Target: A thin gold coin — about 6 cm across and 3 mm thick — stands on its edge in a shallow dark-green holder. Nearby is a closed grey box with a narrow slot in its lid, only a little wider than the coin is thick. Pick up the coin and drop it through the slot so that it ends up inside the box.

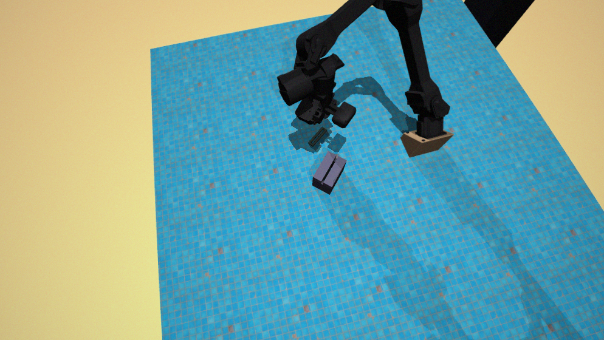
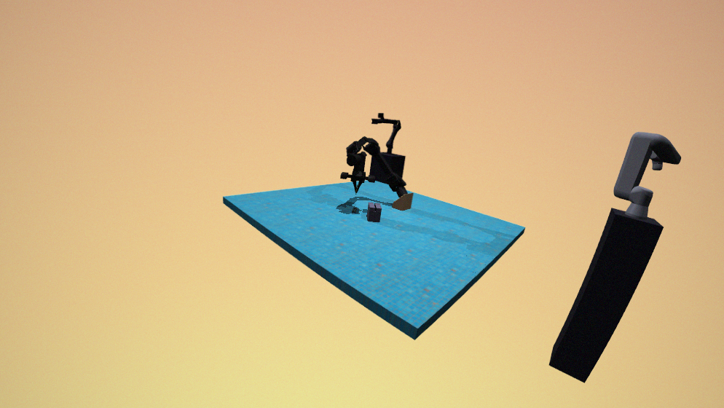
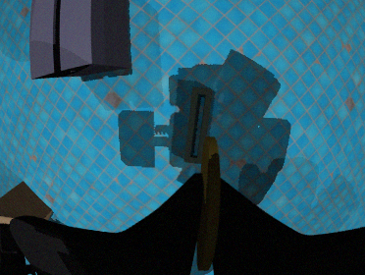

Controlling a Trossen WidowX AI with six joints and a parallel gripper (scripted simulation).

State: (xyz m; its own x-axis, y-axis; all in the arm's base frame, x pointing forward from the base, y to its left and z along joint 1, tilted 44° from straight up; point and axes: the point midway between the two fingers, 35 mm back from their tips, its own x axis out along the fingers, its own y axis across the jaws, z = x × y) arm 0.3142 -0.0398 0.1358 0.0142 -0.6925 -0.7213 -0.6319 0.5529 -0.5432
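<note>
The gold coin (image 3: 211,196) is upright and edge-on between my fingertips in the wrist view. My gripper (image 3: 210,184) (image 2: 356,191) is shut on it and holds it above the table. The dark-green holder (image 1: 318,137) (image 3: 190,142) (image 2: 355,210) lies below, its groove empty, in the arm's shadow. The closed grey box (image 1: 323,167) (image 2: 374,214) (image 3: 76,34) stands beside the holder, at the upper left in the wrist view. Its slot runs along the lid, close to parallel with the coin. In the top view the gripper's fingers and the coin are hidden behind the wrist.
The arm's tan wedge base (image 1: 422,146) (image 2: 403,202) stands right of the box in the top view. The blue tiled table (image 1: 236,210) (image 2: 354,253) carries the arm's shadows. A black pillar with a grey arm (image 2: 607,293) stands off the table, at right in the exterior view.
</note>
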